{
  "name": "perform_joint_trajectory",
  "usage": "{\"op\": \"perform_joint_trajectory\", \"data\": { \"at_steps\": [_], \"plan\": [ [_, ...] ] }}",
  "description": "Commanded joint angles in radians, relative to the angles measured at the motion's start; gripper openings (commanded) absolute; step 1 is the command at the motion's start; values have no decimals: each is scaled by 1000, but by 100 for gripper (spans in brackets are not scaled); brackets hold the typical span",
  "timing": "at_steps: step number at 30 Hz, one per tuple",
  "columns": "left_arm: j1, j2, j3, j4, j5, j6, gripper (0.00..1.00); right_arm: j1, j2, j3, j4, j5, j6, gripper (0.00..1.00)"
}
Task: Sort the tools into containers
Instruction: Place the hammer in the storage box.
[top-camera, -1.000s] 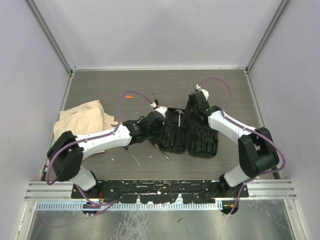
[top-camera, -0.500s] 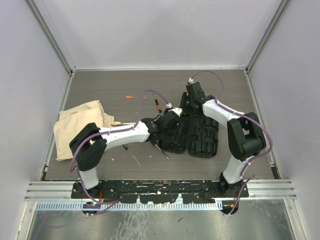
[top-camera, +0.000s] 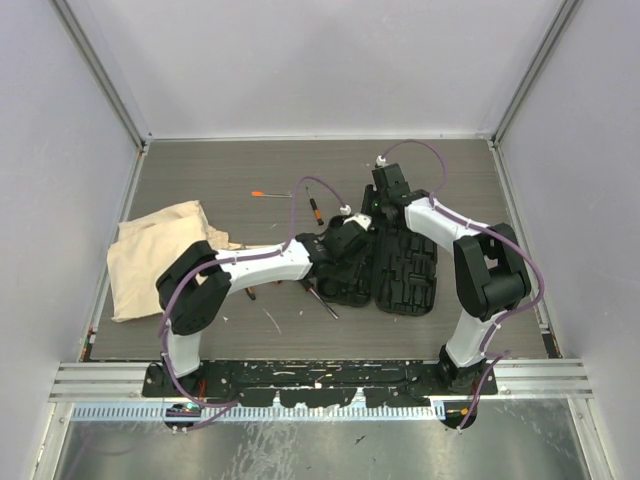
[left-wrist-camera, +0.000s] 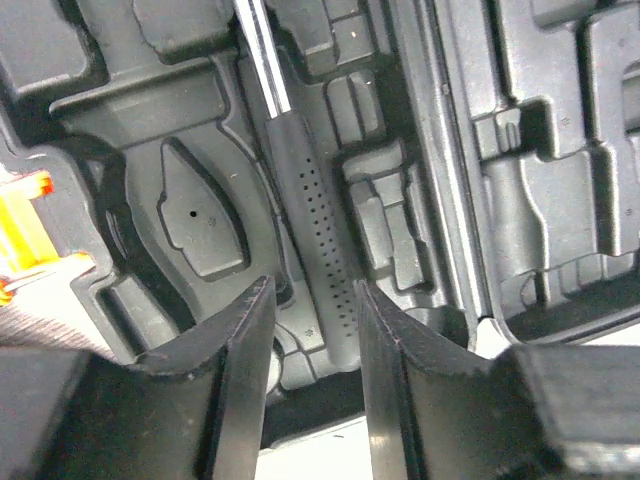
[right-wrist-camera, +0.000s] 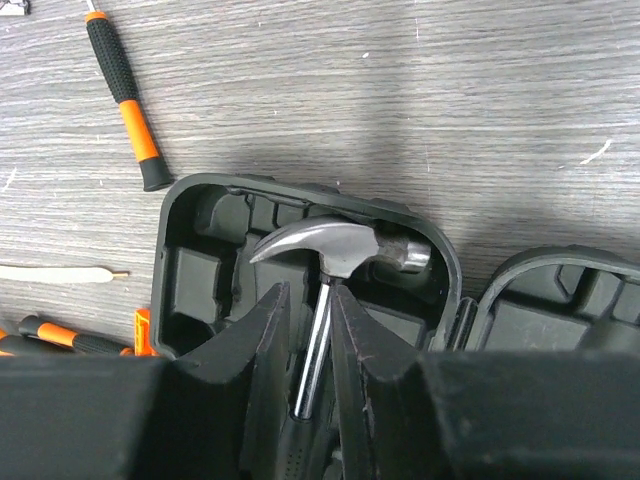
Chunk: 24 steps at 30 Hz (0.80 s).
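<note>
Hammer (right-wrist-camera: 338, 246) down in 9 o'clock half of case (right-wrist-camera: 165, 262), head at 12, R gripper (right-wrist-camera: 308, 290) astride shaft by head, jaws apart, not clamped, L gripper (left-wrist-camera: 312, 290) jaws spread round handle at 6.

Hammer (right-wrist-camera: 340, 245): glossy polished steel head, dimpled black handle. Tool case (right-wrist-camera: 190, 215): matt black moulded plastic. Surface (right-wrist-camera: 400, 90): matt grey wood grain. Bag (top-camera: 160, 250): beige cloth. My left gripper (left-wrist-camera: 312, 290): matt black plastic.

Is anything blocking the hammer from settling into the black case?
Nothing visible. The hammer already lies in a moulded slot of the case, the left gripper astride its handle, the right gripper astride its shaft.
</note>
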Motion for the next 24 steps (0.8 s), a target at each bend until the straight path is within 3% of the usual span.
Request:
{"op": "perform_joint_trajectory", "data": {
  "at_steps": [1,14,20,24],
  "plan": [
    [-3,14,10,-13,-42,19,37,2,-9,22,17,9,-10,29],
    [-3,-5,-59,14,-26,9,31,-4,-3,18,18,21,-14,26],
    [-3,-69,-66,43,3,10,43,-5,12,26,17,7,-29,26],
    [-3,-111,-75,57,-1,9,44,-5,19,31,4,23,-34,24]
  ]
}}
